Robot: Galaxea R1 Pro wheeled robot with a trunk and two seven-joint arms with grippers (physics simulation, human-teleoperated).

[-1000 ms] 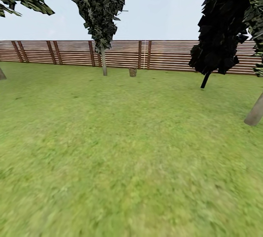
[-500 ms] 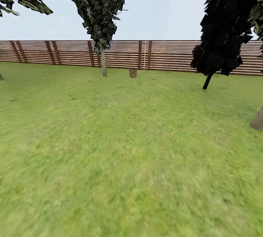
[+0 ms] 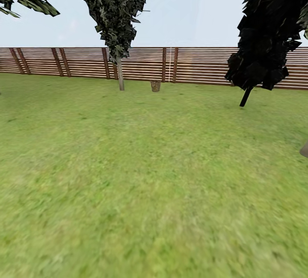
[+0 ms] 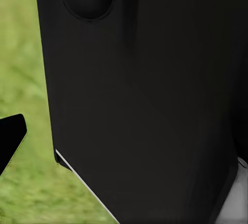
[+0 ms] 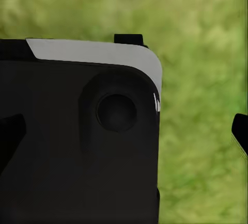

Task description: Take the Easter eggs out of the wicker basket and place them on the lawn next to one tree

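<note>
Where lawn [image 3: 154,175] meets fence [image 3: 201,64], wicker basket [image 3: 155,85] beside tree [image 3: 120,72] — end effector states unclear.

I see the small brown woven wicker basket [image 3: 155,85] standing upright far off on the wide mottled green lawn [image 3: 145,175], near the pale-trunked, dark-leaved tree [image 3: 120,72]. Its contents are too small to tell.

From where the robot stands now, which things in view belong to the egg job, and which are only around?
For the job:
- wicker basket, far off by the fence
- pale-trunked tree beside it
- lawn

Only around:
- wooden fence
- dark leaning tree
- trunk base at the right edge
</note>
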